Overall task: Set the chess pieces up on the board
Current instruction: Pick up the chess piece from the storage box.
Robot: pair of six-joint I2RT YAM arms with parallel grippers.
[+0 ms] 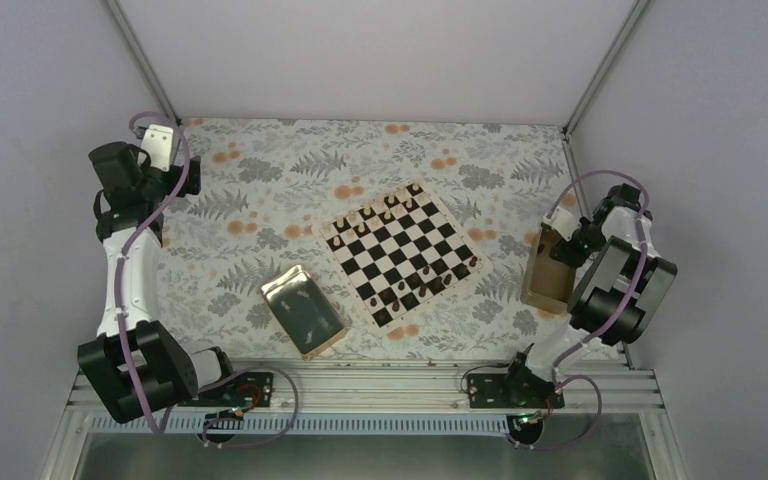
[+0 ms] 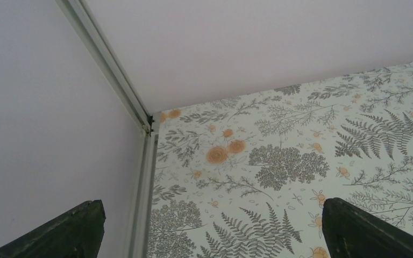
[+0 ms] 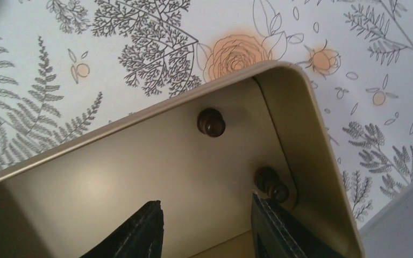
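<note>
The board (image 1: pixel 403 255) lies mid-table, turned at an angle. Several chess pieces stand along its far edge (image 1: pixel 365 214) and its near edge (image 1: pixel 425 272). My right gripper (image 1: pixel 567 247) reaches into the small tan open box (image 1: pixel 545 270). In the right wrist view it (image 3: pixel 205 203) is open and empty above the box floor. One dark brown piece (image 3: pixel 211 122) lies by the far wall. Another dark piece (image 3: pixel 271 184) lies in the corner, just off my right fingertip (image 3: pixel 266 220). My left gripper (image 1: pixel 188 178) is wide open and empty (image 2: pixel 212 203) over the far left cloth.
A shiny gold tray (image 1: pixel 303 310) lies left of the board near the front. The tan box wall (image 3: pixel 301 134) rises close on the right of my right fingers. A metal frame post (image 2: pixel 145 161) and white walls stand close to the left gripper.
</note>
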